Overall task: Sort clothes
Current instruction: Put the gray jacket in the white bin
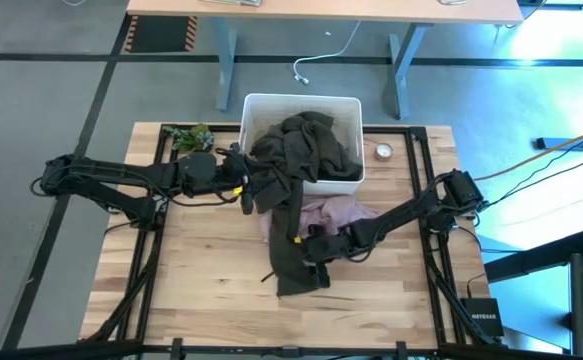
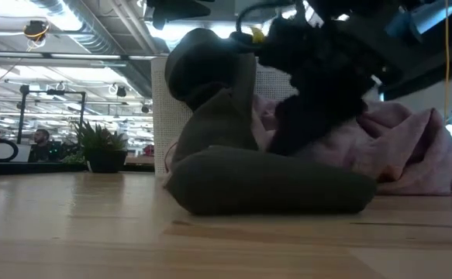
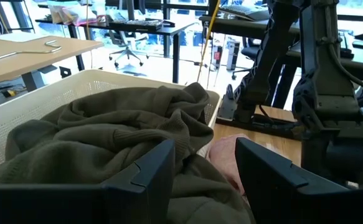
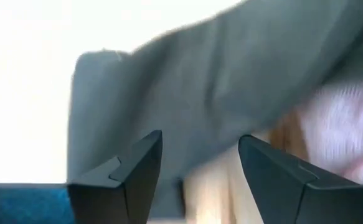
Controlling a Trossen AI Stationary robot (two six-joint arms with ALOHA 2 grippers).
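Observation:
A dark olive garment fills the white bin and hangs over its near rim, and its lower end lies on the table. A pale pink garment lies on the table beside it, partly under it. My left gripper is open at the bin's near left corner, its fingers standing over the olive cloth. My right gripper is open low over the table at the right edge of the olive garment's lower end. The other clothes are hidden or out of view. My left gripper's open fingers stand on either side of a hump of the olive garment near the bin's rim, coming level from the table's left. I cannot tell whether they touch it. My right gripper's open fingers point at the olive cloth from the right, and I cannot tell whether they touch it.
A small green mottled lump lies left of the bin, and a small round object lies right of it. Bare wood stretches along the near side. Black frame rails run along the table's sides.

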